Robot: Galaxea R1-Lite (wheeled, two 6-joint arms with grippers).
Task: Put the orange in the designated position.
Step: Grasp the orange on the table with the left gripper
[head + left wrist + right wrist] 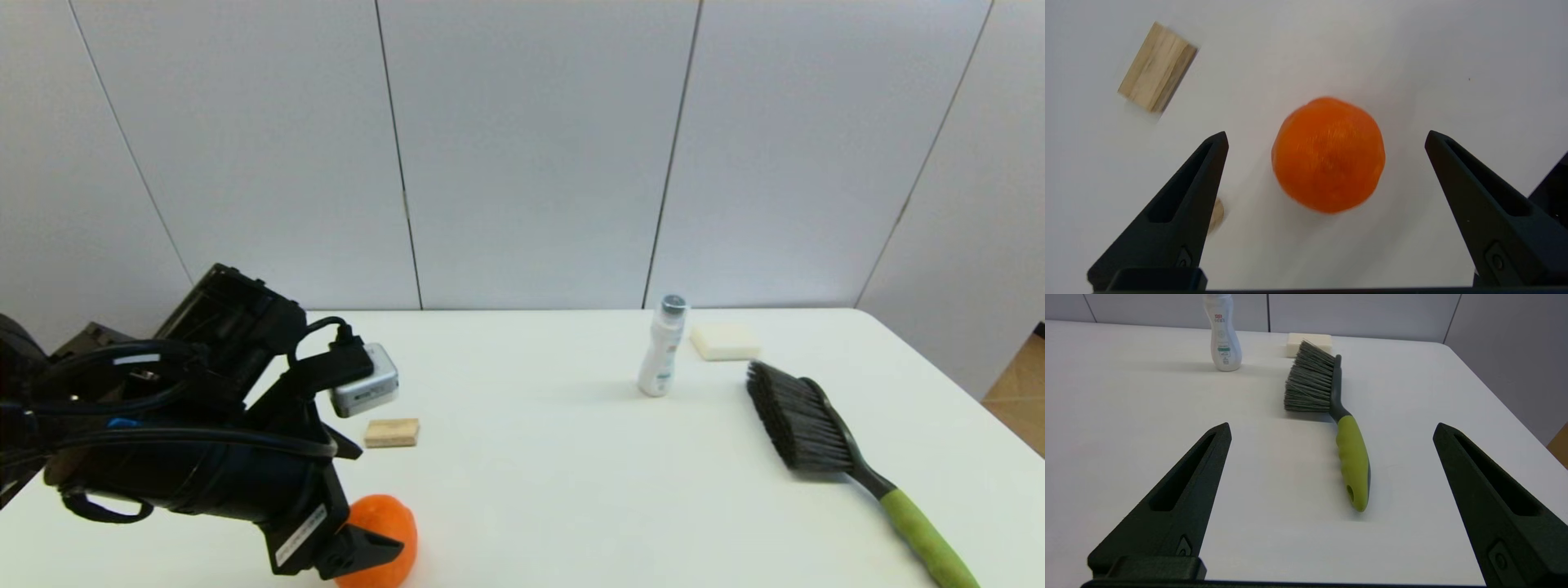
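The orange [384, 527] lies on the white table [555, 474] near the front left edge. My left gripper [359, 541] hangs just over it and partly hides it in the head view. In the left wrist view the orange [1328, 155] sits between the two wide-apart fingers of the left gripper [1327, 136], which is open and touches nothing. My right gripper [1332, 426] is open and empty above the table's right side, out of the head view. No mark shows the designated position on the plain tabletop.
A wooden block [392, 432] lies just behind the orange, and a small tan object [1216, 214] peeks from behind a left finger. Farther right are a white bottle [663, 347], a pale sponge [725, 340] and a green-handled brush [816, 425].
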